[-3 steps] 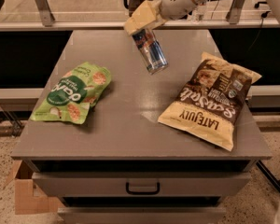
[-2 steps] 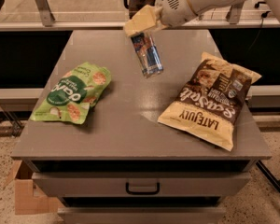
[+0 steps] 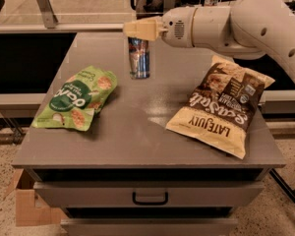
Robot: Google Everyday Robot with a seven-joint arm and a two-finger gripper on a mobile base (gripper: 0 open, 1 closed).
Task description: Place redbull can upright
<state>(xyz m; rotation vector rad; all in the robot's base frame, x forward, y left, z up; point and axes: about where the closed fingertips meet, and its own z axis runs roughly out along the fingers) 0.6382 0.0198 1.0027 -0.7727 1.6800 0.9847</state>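
The redbull can (image 3: 139,60), slim with blue and silver panels, is held upright above the far middle of the grey table (image 3: 137,136), its base still in the air. My gripper (image 3: 139,31) reaches in from the right on the white arm (image 3: 226,21). It sits at the can's top and is shut on it. The tan fingers (image 3: 137,28) hide the can's silver top.
A green snack bag (image 3: 76,100) lies at the table's left. A tan and brown snack bag (image 3: 221,104) lies at the right. The table has a front drawer with a handle (image 3: 150,198). A cardboard box (image 3: 27,205) sits on the floor at lower left.
The can hung tilted in my gripper above the table. It has now been turned upright but is still held above the table's far middle.
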